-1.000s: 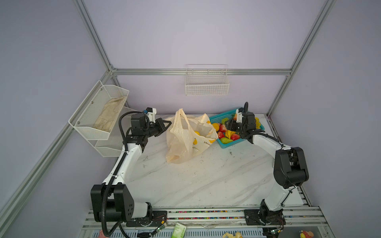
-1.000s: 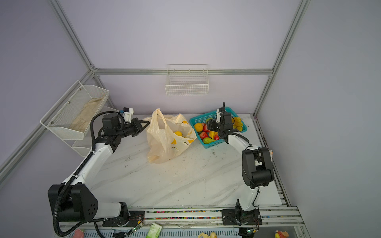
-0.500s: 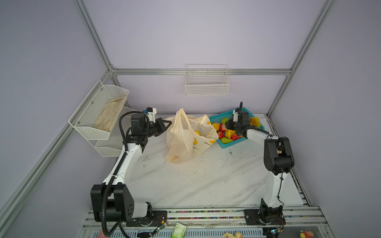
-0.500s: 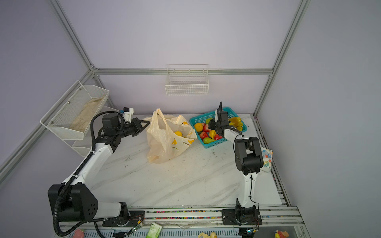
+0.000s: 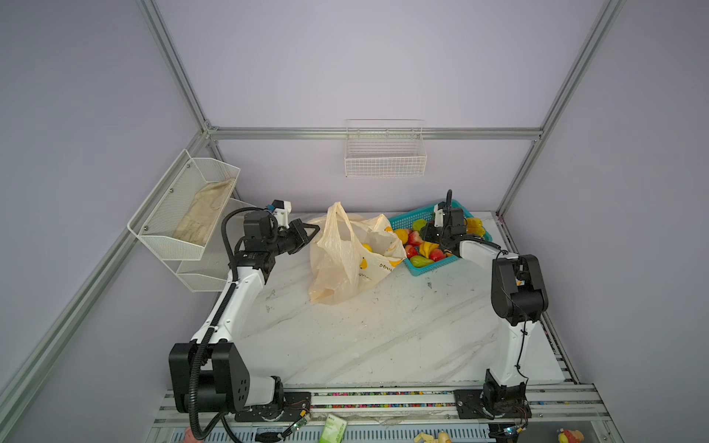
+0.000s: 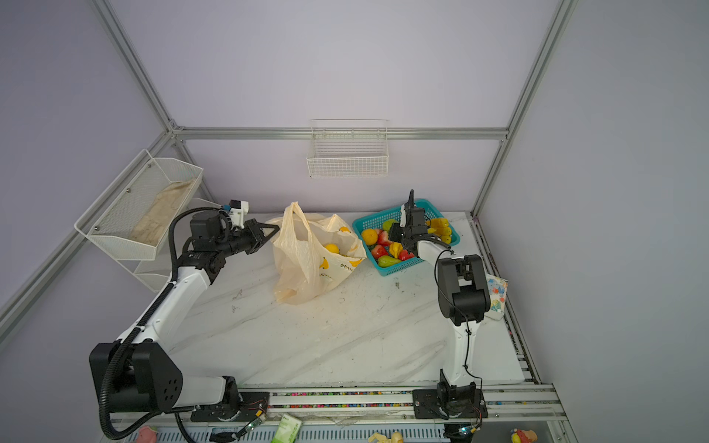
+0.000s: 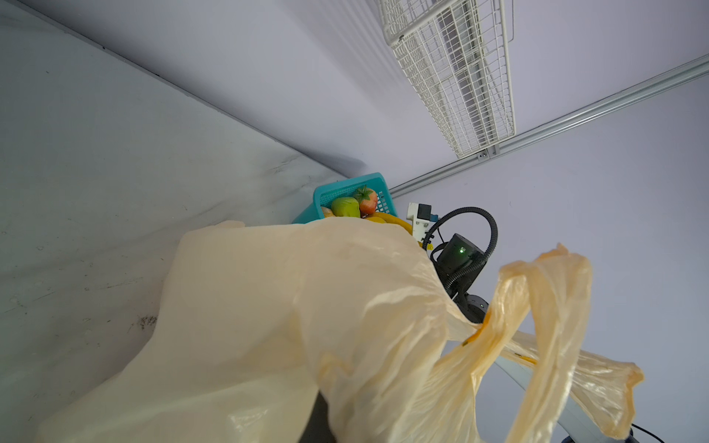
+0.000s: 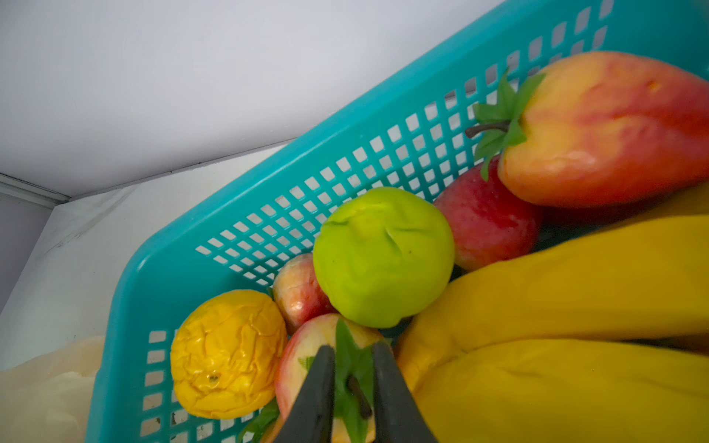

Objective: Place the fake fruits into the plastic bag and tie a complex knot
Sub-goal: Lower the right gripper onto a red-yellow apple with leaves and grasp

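The cream plastic bag point(image 5: 345, 268) point(image 6: 303, 268) stands slumped at mid-table, mouth open, with a yellow round fruit point(image 5: 366, 248) inside. My left gripper point(image 5: 312, 230) point(image 6: 273, 229) is shut on the bag's rim at its left side. In the left wrist view the bag point(image 7: 268, 307) hides the fingers. The other fake fruits lie in the teal basket point(image 5: 406, 218) point(image 8: 268, 199). My right gripper point(image 8: 353, 347) point(image 5: 431, 234) reaches into the basket. It is closing on the green leafy stem of a pink-red strawberry point(image 8: 303, 364), beside a green pear point(image 8: 383, 257), a yellow fruit point(image 8: 226, 353) and bananas point(image 8: 575, 287).
A white wire basket point(image 5: 385, 161) hangs on the back wall. A mesh shelf point(image 5: 184, 214) holding a cloth juts out at the left. A patterned pouch point(image 6: 497, 291) lies at the table's right edge behind the right arm. The basket touches the bag's right side.
The right arm's elbow has swung inward and its jaws have narrowed onto the strawberry's stem. The left arm and the bag have stayed still.
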{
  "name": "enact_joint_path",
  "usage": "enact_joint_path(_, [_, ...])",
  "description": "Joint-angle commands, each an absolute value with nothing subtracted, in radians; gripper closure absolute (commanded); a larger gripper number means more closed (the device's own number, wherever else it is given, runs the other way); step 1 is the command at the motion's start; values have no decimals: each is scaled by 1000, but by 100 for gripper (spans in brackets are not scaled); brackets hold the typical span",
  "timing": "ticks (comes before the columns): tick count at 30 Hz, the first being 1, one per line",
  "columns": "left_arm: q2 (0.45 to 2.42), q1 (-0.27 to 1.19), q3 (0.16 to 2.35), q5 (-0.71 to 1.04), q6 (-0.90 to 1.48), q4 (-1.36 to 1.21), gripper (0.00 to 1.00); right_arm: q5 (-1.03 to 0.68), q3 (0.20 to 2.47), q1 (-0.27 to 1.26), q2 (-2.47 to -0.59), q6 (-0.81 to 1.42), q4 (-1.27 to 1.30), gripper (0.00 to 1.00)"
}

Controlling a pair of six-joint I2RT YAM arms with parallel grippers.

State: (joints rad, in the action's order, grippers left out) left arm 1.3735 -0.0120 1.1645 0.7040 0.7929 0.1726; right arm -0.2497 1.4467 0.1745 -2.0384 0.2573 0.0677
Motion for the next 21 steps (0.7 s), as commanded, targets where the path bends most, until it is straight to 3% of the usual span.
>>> enact_joint_path(1, [1350, -19, 1128, 715, 792, 124, 100, -247, 1430, 170, -2045, 252, 65, 78])
enact_joint_path(9, [1351, -20, 1127, 717, 798, 121, 100, -253, 1416, 170, -2052, 240, 70, 79])
enact_joint_path(21, [1351, -17, 1124, 713, 796, 120, 100, -269, 1418, 171, -2016, 229, 83, 99])
